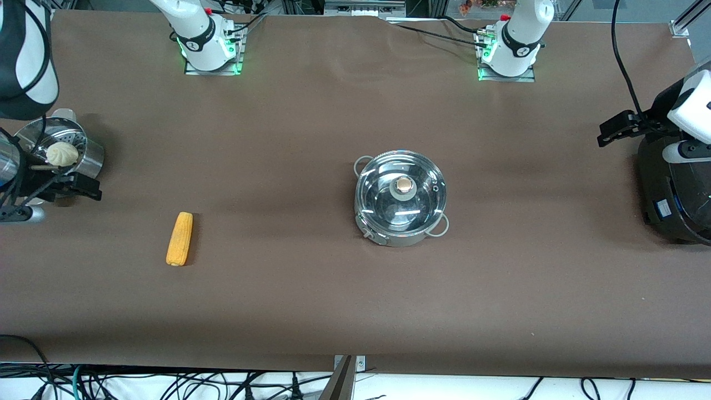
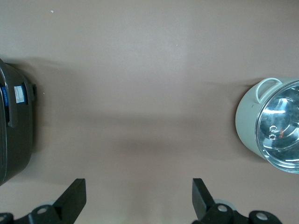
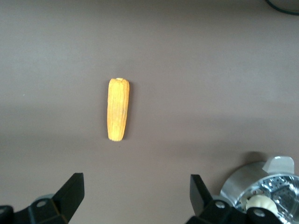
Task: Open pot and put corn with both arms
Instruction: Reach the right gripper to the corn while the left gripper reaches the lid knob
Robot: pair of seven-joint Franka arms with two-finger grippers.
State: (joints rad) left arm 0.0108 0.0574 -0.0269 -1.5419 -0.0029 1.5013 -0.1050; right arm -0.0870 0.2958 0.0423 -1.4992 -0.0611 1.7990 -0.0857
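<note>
The steel pot (image 1: 400,201) stands mid-table with its glass lid and tan knob (image 1: 404,185) on it. Part of the pot also shows in the left wrist view (image 2: 273,125). The corn (image 1: 180,239) lies on the cloth toward the right arm's end, a little nearer the front camera than the pot. It also shows in the right wrist view (image 3: 117,109). My left gripper (image 1: 608,132) hangs open and empty over the cloth beside the black cooker; in its own view (image 2: 139,196) the fingers are wide apart. My right gripper (image 1: 83,189) hangs open and empty beside the steamer pot, its fingers wide apart in its own view (image 3: 138,193).
A steamer pot (image 1: 91,155) with a white bun (image 1: 61,154) stands at the right arm's end of the table. A big black cooker (image 1: 675,189) stands at the left arm's end. Brown cloth covers the table.
</note>
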